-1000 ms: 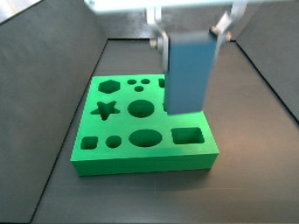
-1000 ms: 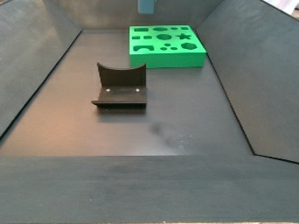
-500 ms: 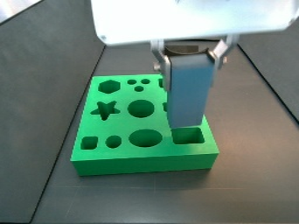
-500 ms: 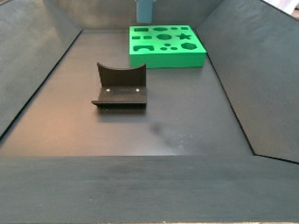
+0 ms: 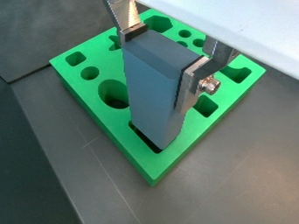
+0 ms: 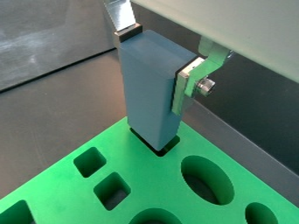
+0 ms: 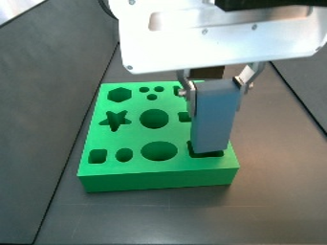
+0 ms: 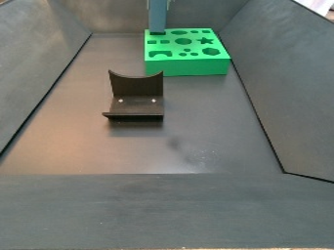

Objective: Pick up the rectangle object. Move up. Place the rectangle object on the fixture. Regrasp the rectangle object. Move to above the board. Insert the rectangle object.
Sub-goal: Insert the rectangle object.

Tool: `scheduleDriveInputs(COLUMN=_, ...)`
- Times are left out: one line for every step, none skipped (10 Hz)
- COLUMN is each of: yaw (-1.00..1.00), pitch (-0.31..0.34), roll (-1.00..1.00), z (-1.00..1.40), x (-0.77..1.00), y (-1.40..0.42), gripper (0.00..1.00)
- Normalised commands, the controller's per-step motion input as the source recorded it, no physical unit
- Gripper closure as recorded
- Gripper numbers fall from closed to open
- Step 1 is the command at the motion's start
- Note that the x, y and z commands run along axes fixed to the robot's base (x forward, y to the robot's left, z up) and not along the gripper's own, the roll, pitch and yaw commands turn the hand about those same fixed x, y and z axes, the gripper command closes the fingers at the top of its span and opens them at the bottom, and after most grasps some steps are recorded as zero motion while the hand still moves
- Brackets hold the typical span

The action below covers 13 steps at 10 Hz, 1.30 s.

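The claw (image 5: 163,59) gripped the small light blue-grey rectangular block (image 5: 158,92) and held it just above a hole of the big bright green board with shaped holes (image 5: 93,74).

The claw's flat silver fingers (image 5: 197,79) were closed tight on the two sides of the block, up near its top. The block stood straight up, and its bottom end hung just above the rectangle hole at the board's corner. To do this step well, I think the claw should keep the block straight and push slowly down, so the edges do not catch. Both wrist views showed the block's end just over the hole up close. A side view showed the whole board (image 7: 141,144), but the block's foot less clearly. Only the far side view showed the small dark notched holder (image 8: 133,96) whole, empty on the dark floor (image 8: 196,146), well apart from the board.
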Motion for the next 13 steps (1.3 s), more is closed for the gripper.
scheduleDriveInputs(yaw=0.00, pitch=-0.064, roll=0.07, z=-0.18, x=0.12, y=-0.07, gripper=1.00)
scheduleDriveInputs(yaw=-0.01, pitch=-0.033, roll=0.05, z=-0.15, x=0.13, y=0.00, gripper=1.00)
scheduleDriveInputs(yaw=-0.01, pitch=-0.014, roll=0.05, z=-0.13, x=0.09, y=0.00, gripper=1.00)
scheduleDriveInputs(yaw=-0.01, pitch=0.000, roll=0.07, z=-0.11, x=0.10, y=0.00, gripper=1.00)
scheduleDriveInputs(yaw=-0.09, pitch=0.000, roll=0.06, z=-0.11, x=0.05, y=0.04, gripper=1.00)
scheduleDriveInputs(yaw=-0.15, pitch=0.000, roll=0.03, z=-0.10, x=0.00, y=0.06, gripper=1.00)
scheduleDriveInputs(yaw=-0.20, pitch=0.000, roll=0.03, z=-0.05, x=0.00, y=0.07, gripper=1.00)
scheduleDriveInputs(yaw=-0.09, pitch=0.000, roll=0.01, z=-0.01, x=-0.08, y=0.06, gripper=1.00)
scheduleDriveInputs(yaw=0.00, pitch=0.000, roll=0.00, z=-0.05, x=-0.08, y=0.00, gripper=1.00)
scheduleDriveInputs(yaw=0.00, pitch=-0.024, roll=0.00, z=-0.03, x=-0.10, y=0.00, gripper=1.00)
scheduleDriveInputs(yaw=0.00, pitch=-0.020, roll=0.00, z=-0.02, x=-0.09, y=0.00, gripper=1.00)
scheduleDriveInputs(yaw=0.00, pitch=-0.019, roll=0.00, z=-0.03, x=-0.11, y=0.00, gripper=1.00)
scheduleDriveInputs(yaw=0.00, pitch=-0.023, roll=0.00, z=-0.03, x=-0.17, y=0.00, gripper=1.00)
